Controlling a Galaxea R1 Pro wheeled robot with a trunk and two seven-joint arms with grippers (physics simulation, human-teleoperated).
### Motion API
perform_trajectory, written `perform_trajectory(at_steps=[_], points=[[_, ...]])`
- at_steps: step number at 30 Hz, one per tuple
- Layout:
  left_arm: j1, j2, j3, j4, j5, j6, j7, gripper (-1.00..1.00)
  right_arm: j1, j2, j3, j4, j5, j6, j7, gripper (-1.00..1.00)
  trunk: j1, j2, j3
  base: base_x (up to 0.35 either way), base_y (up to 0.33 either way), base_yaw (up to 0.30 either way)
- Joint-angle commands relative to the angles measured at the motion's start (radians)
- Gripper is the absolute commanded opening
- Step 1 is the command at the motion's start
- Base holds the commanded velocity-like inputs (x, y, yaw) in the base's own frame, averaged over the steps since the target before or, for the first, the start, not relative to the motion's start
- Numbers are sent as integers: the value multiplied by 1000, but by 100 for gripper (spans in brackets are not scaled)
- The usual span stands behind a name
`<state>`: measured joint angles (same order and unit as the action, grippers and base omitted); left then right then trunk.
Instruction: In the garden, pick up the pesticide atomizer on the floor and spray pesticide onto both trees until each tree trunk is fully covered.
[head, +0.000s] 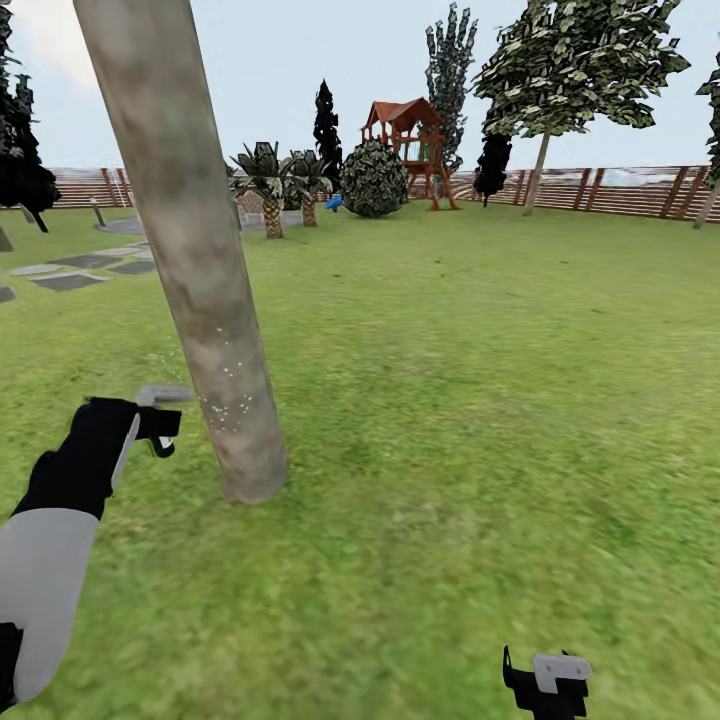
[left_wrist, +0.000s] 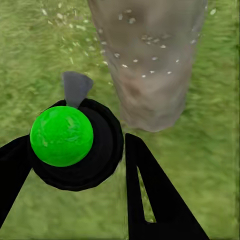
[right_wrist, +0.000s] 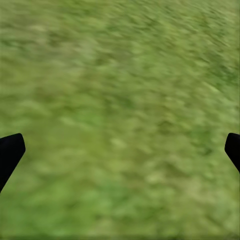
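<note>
The garden is a big green lawn (head: 450, 420) with a brown wooden fence (head: 620, 190) far at the back. The sprayer (left_wrist: 67, 137), black with a round green top, sits in the left gripper (head: 160, 425), low and near on the left. Its grey nozzle (left_wrist: 76, 87) points at the tree trunk (head: 200, 270) just beside it, most likely so the spray lands on the bark. Tiny white specks (head: 228, 405) dot the low part of the trunk, and the bark higher up looks bare, so I think more spraying is needed. The left jaws are clamped on the sprayer. The right gripper (head: 548, 680) hangs low and near on the right, over plain grass. Its jaws are wide apart and hold nothing. A second tree (head: 560, 80) stands far off by the fence.
</note>
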<state>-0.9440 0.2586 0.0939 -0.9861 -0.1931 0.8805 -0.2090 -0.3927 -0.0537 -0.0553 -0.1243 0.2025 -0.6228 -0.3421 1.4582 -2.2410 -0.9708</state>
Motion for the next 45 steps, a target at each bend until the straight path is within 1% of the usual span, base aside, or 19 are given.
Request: perform_trajectory(at_steps=[1, 4, 6, 9, 10, 11, 15, 17, 19, 20, 21, 23, 24, 25, 26, 28, 29, 35, 45], points=[[0, -14, 0, 0, -6, -1, 0, -100, 0, 0, 0, 0, 0, 0, 0, 100, 0, 0, 0, 12, 0, 0], [2, -59, -2, 1, -11, -1, 6, -100, 0, 0, 0, 0, 0, 0, 0, 100, 0, 0, 0, 213, 0, 0], [1, -64, -5, 1, -15, 0, 8, -100, 0, 1, 0, 0, 0, -1, 0, 100, 0, 0, 0, 328, 0, 21], [4, -44, 3, 10, -19, 0, 9, -100, 0, 3, 0, 0, 0, -1, 0, 100, 0, 0, 0, 331, 0, 192], [16, -11, 5, 16, -22, -1, 9, -100, 0, 3, 0, 0, 0, -1, 0, 100, 0, 0, 0, 149, 0, 262], [30, 8, 6, 17, -22, -1, 8, -100, 0, 3, 0, 0, 0, -1, 0, 100, 0, 0, 0, 76, 0, 270], [69, 51, 6, 18, -23, -6, 9, -100, 0, 3, 0, 0, 0, 0, 0, 100, 0, 0, 0, 20, 0, 144], [72, 44, 2, 18, -21, -6, 10, -100, 0, 3, 0, 0, 0, 0, 0, 100, 0, 0, 0, 2, 0, 13], [72, 11, 0, 17, -20, -6, 11, -100, 0, 3, 0, 0, 0, 0, 0, 100, 0, 0, 0, 1, 0, 4], [73, -37, -2, 17, -23, -7, 15, -100, 0, 2, 0, 0, 0, 0, 0, 100, 0, 0, 0, 0, 0, 1], [73, -59, -4, 17, -24, -7, 19, -100, 0, 1, 0, 0, 0, 0, 0, 100, 0, 0, 0, 0, 0, 0], [75, -56, 3, 19, -25, -9, 21, -100, 0, 0, 0, 0, 0, 0, 0, 100, 0, 0, 0, 0, 0, 0], [85, -39, 5, 20, -26, -11, 21, -100, 0, 0, 0, 0, 0, 0, 0, 100, 0, 0, 0, 0, 0, 0], [99, -9, 6, 21, -25, -13, 21, -100, 0, 0, 0, 0, 0, 0, 0, 100, 0, 0, 0, 0, 0, 0], [104, 11, 7, 21, -25, -14, 20, -100, 0, 0, 0, 0, 0, 0, 0, 100, 0, 0, 0, 0, 0, 0], [112, 38, 11, 21, -24, -15, 21, -100, 0, 0, 0, 0, 0, 0, 0, 100, 0, 0, 0, 0, 0, 0], [113, 41, 11, 21, -24, -16, 21, -100, 0, 0, 0, 0, 0, 0, 0, 100, 0, 0, 0, 0, 0, 0], [115, -11, 7, 20, -24, -18, 25, -100, 0, 1, 0, 0, 0, 0, 0, 100, 0, 0, 0, 0, -198, 12], [114, -16, 9, 12, -23, -17, 25, -100, 0, 3, 0, 0, 0, 0, 0, 100, 0, 0, 0, 26, -267, 249]])
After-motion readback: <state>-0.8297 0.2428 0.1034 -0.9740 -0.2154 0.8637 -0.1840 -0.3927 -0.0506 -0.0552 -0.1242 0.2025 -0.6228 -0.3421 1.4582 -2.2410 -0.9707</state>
